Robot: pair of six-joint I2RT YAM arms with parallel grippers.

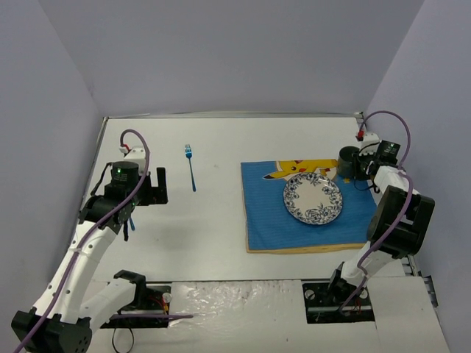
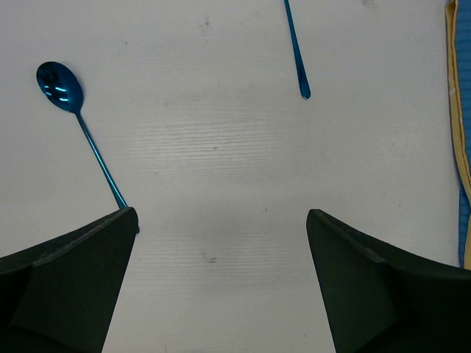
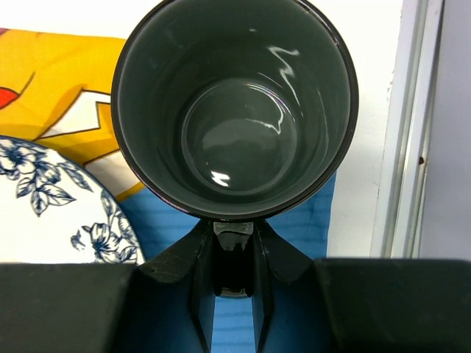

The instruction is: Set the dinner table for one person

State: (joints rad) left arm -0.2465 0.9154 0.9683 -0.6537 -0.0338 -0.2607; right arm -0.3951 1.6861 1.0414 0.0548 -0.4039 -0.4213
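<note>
The white dinner table (image 1: pixel 213 235) carries a blue cartoon-printed mat (image 1: pixel 265 220) with a blue-flowered plate (image 1: pixel 313 198) on it. My right gripper (image 3: pixel 234 243) is shut on the handle of a dark grey mug (image 3: pixel 235 110) at the mat's far right corner (image 1: pixel 347 162); whether the mug touches the mat I cannot tell. A blue fork (image 1: pixel 190 168) lies left of the mat. My left gripper (image 2: pixel 221 217) hangs open over bare table, nothing between its fingers. A blue spoon (image 2: pixel 60 87) lies by its left finger, the handle end hidden under it.
The fork's handle tip (image 2: pixel 302 81) lies ahead of the left gripper, the mat's yellow edge (image 2: pixel 458 132) to its right. The table's metal edging (image 3: pixel 412 132) runs just right of the mug. Grey walls close in the table on three sides.
</note>
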